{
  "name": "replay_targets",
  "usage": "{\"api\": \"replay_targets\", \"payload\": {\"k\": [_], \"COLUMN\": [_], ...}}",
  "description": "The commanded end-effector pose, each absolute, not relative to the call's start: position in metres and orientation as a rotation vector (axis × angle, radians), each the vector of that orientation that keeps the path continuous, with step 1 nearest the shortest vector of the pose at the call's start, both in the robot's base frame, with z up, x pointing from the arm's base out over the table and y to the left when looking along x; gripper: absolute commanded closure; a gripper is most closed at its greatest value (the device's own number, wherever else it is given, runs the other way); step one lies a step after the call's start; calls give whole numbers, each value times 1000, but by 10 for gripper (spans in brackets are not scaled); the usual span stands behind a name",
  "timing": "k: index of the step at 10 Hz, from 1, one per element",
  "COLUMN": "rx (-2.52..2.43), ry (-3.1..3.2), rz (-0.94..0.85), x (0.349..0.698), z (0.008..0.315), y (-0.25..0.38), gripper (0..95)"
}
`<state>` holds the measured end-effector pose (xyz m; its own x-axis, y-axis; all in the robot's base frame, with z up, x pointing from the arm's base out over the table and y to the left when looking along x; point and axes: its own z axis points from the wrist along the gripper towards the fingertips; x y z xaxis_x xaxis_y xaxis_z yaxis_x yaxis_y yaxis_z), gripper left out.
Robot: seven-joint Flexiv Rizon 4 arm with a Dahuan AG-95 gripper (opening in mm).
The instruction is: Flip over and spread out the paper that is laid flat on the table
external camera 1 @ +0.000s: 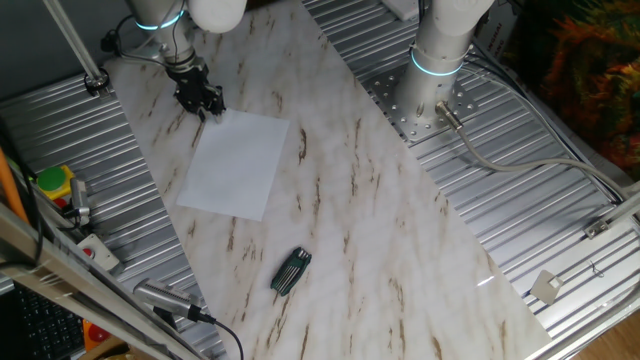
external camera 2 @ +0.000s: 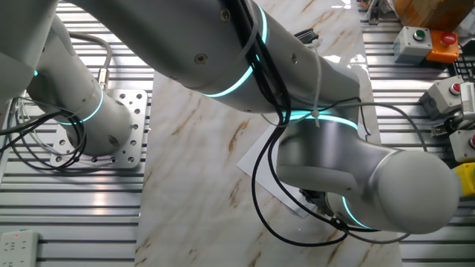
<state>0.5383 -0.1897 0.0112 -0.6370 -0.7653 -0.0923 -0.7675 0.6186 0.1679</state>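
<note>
The paper (external camera 1: 235,165) is a plain white sheet lying flat on the marble table (external camera 1: 380,250), left of the board's middle. My gripper (external camera 1: 206,110) hangs at the sheet's far left corner, its black fingers pointing down right at the corner's edge. The fingers look close together, but whether they pinch the paper is too small to tell. In the other fixed view my arm (external camera 2: 349,170) covers most of the scene. Only a sliver of the paper (external camera 2: 254,154) shows beside it, and the gripper is partly hidden.
A small black ribbed object (external camera 1: 291,271) lies on the table nearer the front. A second arm's base (external camera 1: 440,60) stands on the ribbed metal at the right. Button boxes (external camera 1: 55,186) and a cabled tool (external camera 1: 165,300) sit along the left edge.
</note>
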Motion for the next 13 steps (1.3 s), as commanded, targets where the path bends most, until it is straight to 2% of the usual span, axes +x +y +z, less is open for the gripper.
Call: {"api": "replay_targets", "payload": {"k": [1, 7, 8, 10, 11, 13], "rx": [-1328, -1319, -1317, -1309, -1305, -1289], "ry": [2818, 2818, 2816, 2818, 2820, 2828], "rz": [299, 294, 292, 285, 284, 282], "x": [537, 536, 536, 536, 536, 536], "z": [10, 10, 10, 10, 10, 10], "y": [-190, -189, -189, -189, -189, -189], "gripper": [570, 570, 760, 760, 950, 950]}}
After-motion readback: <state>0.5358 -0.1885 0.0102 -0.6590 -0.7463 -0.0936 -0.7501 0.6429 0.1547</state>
